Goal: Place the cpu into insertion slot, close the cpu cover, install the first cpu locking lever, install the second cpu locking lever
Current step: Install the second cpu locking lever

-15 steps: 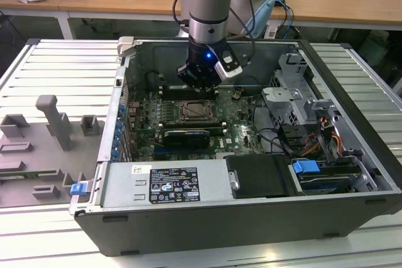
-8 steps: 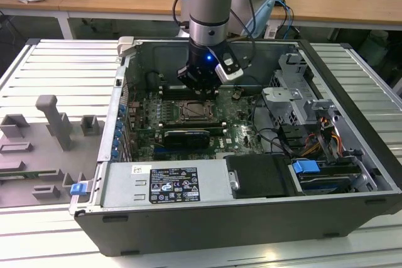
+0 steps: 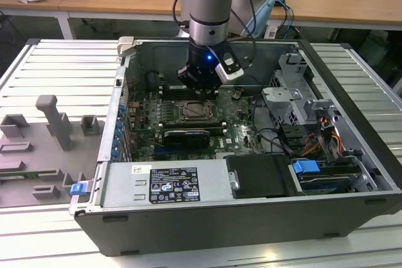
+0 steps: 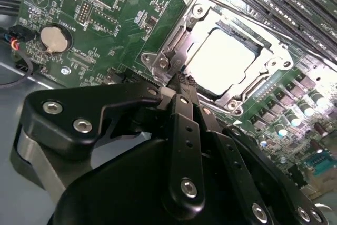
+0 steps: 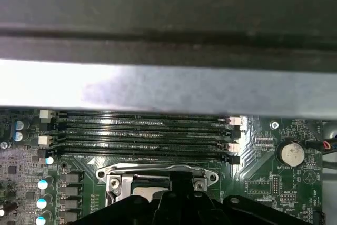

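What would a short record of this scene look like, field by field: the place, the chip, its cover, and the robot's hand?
place: open computer case on a ribbed metal table
chip: pale square cpu lying in the insertion slot
cover: silver cpu cover lying flat around the chip
hand: black hand, fingertips drawn together at the edge of the cover's frame
neighbours: long memory slots beside the slot; round coin battery on the green board
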Action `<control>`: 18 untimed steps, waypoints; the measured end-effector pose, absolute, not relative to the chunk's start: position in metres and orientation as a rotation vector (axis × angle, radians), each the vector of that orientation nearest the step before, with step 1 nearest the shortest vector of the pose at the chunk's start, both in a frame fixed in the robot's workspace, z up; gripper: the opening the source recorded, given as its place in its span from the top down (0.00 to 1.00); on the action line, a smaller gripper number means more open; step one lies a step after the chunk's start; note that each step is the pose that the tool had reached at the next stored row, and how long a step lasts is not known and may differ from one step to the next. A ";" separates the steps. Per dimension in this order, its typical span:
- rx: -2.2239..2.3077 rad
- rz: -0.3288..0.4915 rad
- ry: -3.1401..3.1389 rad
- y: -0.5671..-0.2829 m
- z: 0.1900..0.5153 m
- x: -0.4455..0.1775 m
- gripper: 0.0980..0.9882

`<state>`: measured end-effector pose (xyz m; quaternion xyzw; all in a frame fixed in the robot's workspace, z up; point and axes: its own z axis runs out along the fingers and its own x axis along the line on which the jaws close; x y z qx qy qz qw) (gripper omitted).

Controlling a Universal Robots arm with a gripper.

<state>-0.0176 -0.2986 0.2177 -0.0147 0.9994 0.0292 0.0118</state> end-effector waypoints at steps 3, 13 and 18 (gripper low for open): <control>-0.046 0.091 3.116 -0.299 0.229 -0.018 1.00; -0.046 0.123 3.123 -0.315 0.244 -0.018 1.00; -0.045 0.126 3.127 -0.328 0.244 -0.018 1.00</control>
